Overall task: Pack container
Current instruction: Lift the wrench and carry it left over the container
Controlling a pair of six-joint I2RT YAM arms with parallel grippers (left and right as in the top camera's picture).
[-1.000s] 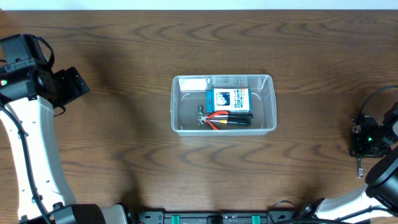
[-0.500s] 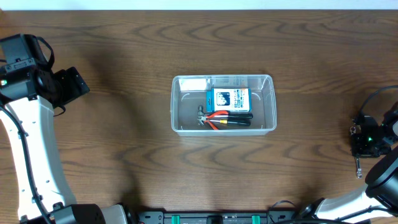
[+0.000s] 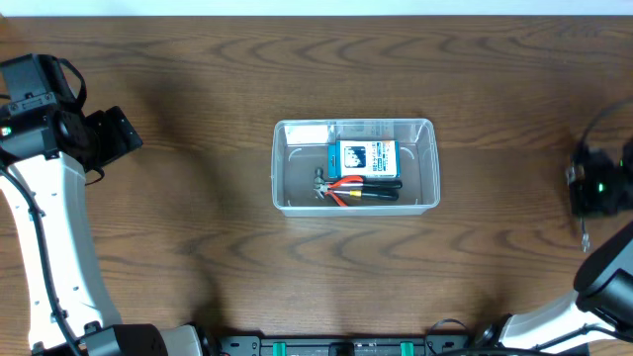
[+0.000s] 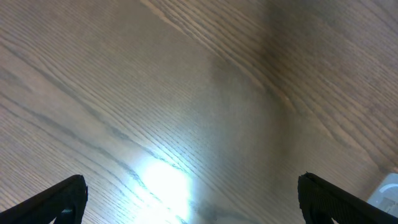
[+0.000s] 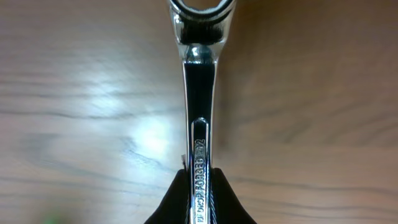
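Observation:
The clear plastic container [image 3: 280,168] sits mid-table and holds a blue-and-white box [image 3: 366,155] and pliers with red and black handles [image 3: 362,191]. At the table's right edge my right gripper [image 3: 593,190] is shut on a shiny metal wrench [image 3: 586,237]. In the right wrist view the wrench [image 5: 199,118] runs straight up from my right gripper [image 5: 199,190], its ring end at the top. My left gripper [image 3: 117,133] hovers far left of the container. It stands wide open [image 4: 196,202] over bare wood, nothing between its fingers.
A pale corner of the container [image 4: 389,185] shows at the lower right of the left wrist view. The wooden table [image 3: 198,237] stretches around the container on all sides. The white left arm [image 3: 54,227] runs down the left edge.
My right gripper has closed on the wrench and moved toward the far side of the table with it. The left arm has not moved.

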